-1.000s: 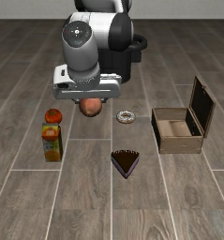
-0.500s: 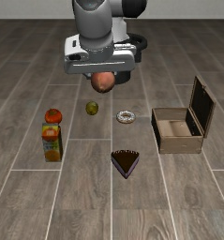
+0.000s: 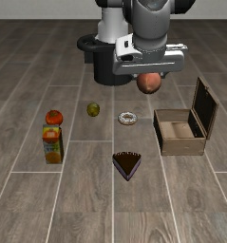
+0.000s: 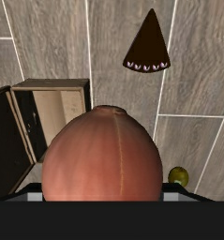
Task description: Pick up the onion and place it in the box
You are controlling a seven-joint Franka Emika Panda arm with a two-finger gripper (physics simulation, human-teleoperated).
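wrist view: onion [image 4: 102, 155] near open box [image 4: 50, 86]

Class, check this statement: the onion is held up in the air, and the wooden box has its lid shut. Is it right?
Not quite. The wooden box has its lid standing open, not shut, as the exterior view shows. The rest holds: the onion is held up in the air.
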